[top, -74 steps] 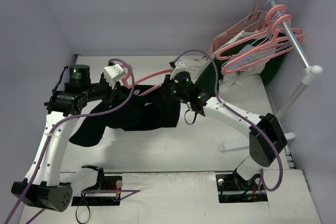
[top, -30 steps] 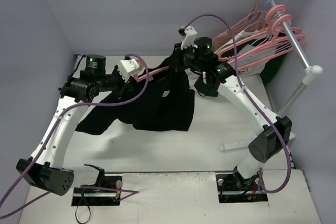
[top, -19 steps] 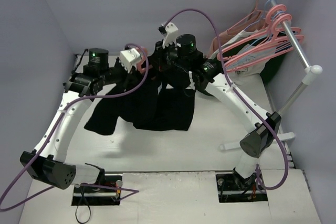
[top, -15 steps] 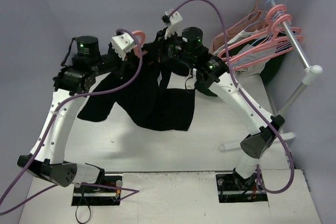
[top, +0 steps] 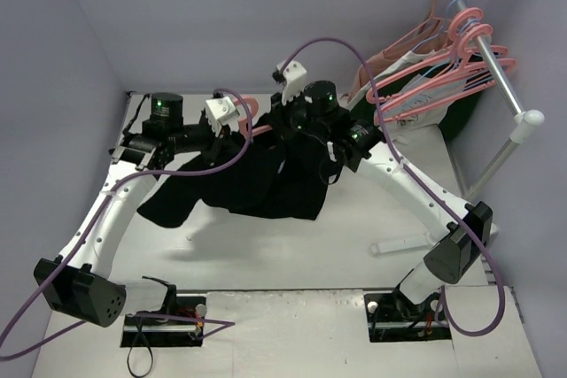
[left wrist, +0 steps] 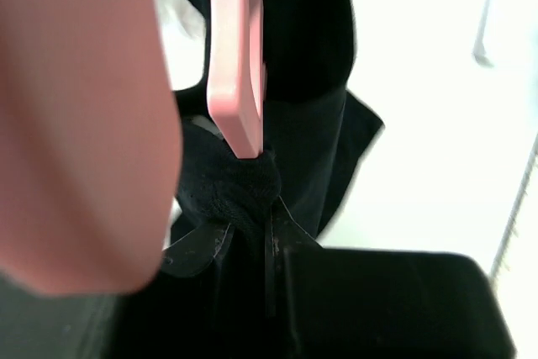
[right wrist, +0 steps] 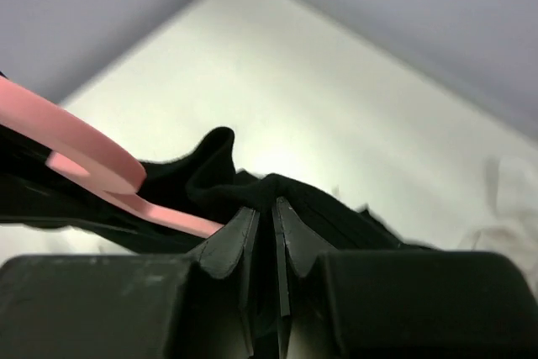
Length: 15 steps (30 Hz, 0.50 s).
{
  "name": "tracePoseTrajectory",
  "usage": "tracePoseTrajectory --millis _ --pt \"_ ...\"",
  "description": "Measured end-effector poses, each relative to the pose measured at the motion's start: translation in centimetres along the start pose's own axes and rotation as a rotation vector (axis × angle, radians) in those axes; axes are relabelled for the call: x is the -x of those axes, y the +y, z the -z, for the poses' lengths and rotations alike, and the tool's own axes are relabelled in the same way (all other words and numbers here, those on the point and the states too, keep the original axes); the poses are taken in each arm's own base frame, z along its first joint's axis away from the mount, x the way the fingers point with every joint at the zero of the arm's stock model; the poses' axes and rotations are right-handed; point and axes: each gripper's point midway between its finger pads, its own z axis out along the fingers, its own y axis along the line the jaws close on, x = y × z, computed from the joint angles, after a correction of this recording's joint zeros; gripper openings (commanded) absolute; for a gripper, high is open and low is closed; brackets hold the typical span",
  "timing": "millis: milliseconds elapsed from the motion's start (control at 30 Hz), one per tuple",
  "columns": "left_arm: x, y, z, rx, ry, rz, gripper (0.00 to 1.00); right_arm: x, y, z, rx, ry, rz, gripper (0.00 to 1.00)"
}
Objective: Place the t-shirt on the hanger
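The black t-shirt (top: 266,179) hangs bunched between my two grippers above the table. My left gripper (top: 232,130) is shut on a wad of its fabric (left wrist: 227,191). The pink hanger (left wrist: 235,65) runs down into that wad, so I cannot tell whether it is pinched too. Its hook (top: 249,109) shows beside the left wrist. Close to the right, my right gripper (top: 282,121) is shut on a fold of the t-shirt (right wrist: 277,187). The hanger's pink arm (right wrist: 84,166) passes left of its fingers (right wrist: 235,237).
A white rack (top: 496,77) at the back right carries several pink hangers (top: 443,77), with pale garments and a dark green one (top: 462,114) below. The rack's white foot (top: 403,243) lies on the table at the right. Grey walls stand close on three sides.
The right gripper lifted its part of the t-shirt higher, and the left gripper is about as high as before. Since half a second ago both have come down slightly.
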Motion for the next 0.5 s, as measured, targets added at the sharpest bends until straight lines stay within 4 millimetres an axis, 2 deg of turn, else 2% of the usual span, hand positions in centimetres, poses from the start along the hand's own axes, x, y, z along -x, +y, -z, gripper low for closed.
tracePoseTrajectory --millis 100,167,200,333,500 --pt "-2.6 -0.6 -1.0 -0.035 0.034 0.034 0.0 -3.9 -0.1 -0.4 0.012 0.087 0.0 0.1" --pt "-3.9 -1.0 -1.5 -0.055 0.042 0.05 0.0 -5.4 0.1 -0.3 0.025 0.116 0.002 0.14" --pt "-4.3 -1.1 -1.8 -0.062 0.039 0.054 0.0 -5.9 0.1 -0.2 0.031 0.126 0.003 0.2" --pt "-5.1 -1.3 -2.5 -0.075 0.017 0.059 0.0 -6.7 0.4 0.3 0.057 0.146 0.002 0.45" --pt "-4.6 -0.8 -2.4 -0.07 -0.009 0.03 0.0 -6.0 0.7 1.1 0.095 0.134 0.007 0.55"
